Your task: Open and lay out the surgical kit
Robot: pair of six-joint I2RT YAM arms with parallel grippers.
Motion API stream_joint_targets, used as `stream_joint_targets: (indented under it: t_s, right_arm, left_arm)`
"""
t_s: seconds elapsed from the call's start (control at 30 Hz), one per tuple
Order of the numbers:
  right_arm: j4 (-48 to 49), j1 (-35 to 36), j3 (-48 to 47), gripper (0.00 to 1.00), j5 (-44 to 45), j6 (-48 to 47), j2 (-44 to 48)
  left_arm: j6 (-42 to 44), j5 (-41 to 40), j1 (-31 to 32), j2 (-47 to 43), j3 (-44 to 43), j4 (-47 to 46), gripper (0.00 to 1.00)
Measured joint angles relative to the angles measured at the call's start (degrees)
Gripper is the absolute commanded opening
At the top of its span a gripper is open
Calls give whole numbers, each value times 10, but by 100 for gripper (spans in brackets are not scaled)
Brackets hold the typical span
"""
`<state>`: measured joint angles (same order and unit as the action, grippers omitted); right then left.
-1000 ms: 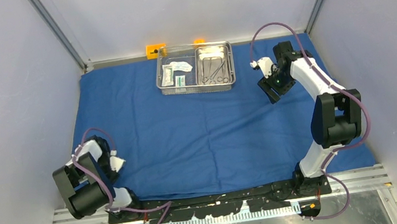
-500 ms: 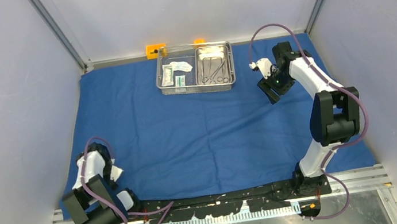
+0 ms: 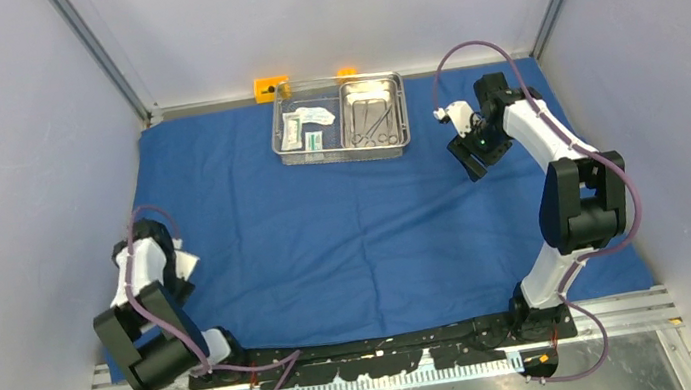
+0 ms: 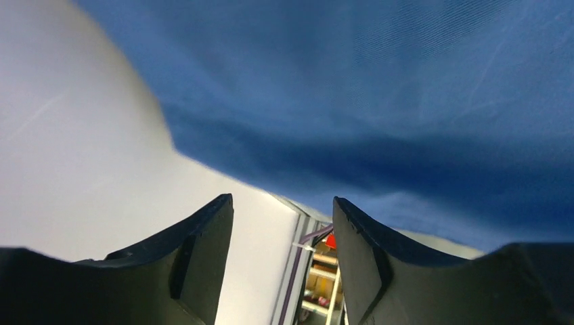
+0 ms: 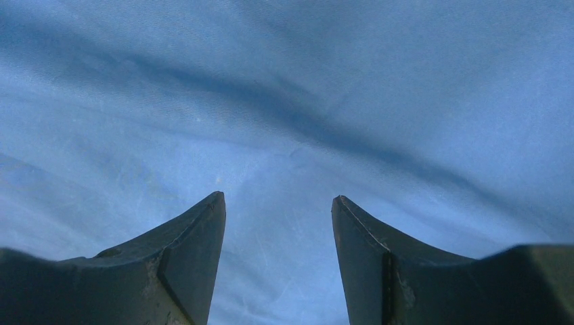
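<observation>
cloth: blue cloth wrap [image 3: 347, 235] spread flat over the table, shallow creases only
basket: steel mesh basket [image 3: 343, 156] on the far middle of the cloth, near its back edge
basket contents: three packets [image 3: 300, 127] in the left half; solid steel tray [image 3: 345, 122] in the right half, scissors and forceps [image 3: 374, 123] lying in it
left gripper [image 3: 185, 267]: at the cloth's near-left edge, jaws parted, nothing between them
right gripper [image 3: 471, 160]: over bare cloth just right of the basket, jaws parted, holding nothing
behind basket: orange blocks [image 3: 269, 88] at the back wall

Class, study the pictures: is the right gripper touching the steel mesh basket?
Apart. The top view shows bare blue cloth between the right gripper and the steel mesh basket; the right wrist view shows only cloth.
</observation>
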<state>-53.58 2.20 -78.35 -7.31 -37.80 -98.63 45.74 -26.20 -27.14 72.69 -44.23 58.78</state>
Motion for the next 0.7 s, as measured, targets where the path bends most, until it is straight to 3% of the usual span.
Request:
stream_joint_targets:
  t_s: [0.3, 0.7]
  right_arm:
    - [0, 0, 0, 64, 3, 5, 0]
    - [0, 0, 2, 63, 7, 5, 0]
  left_arm:
    - [58, -56, -1, 50, 141, -76, 62]
    - [127, -116, -2, 38, 171, -96, 67]
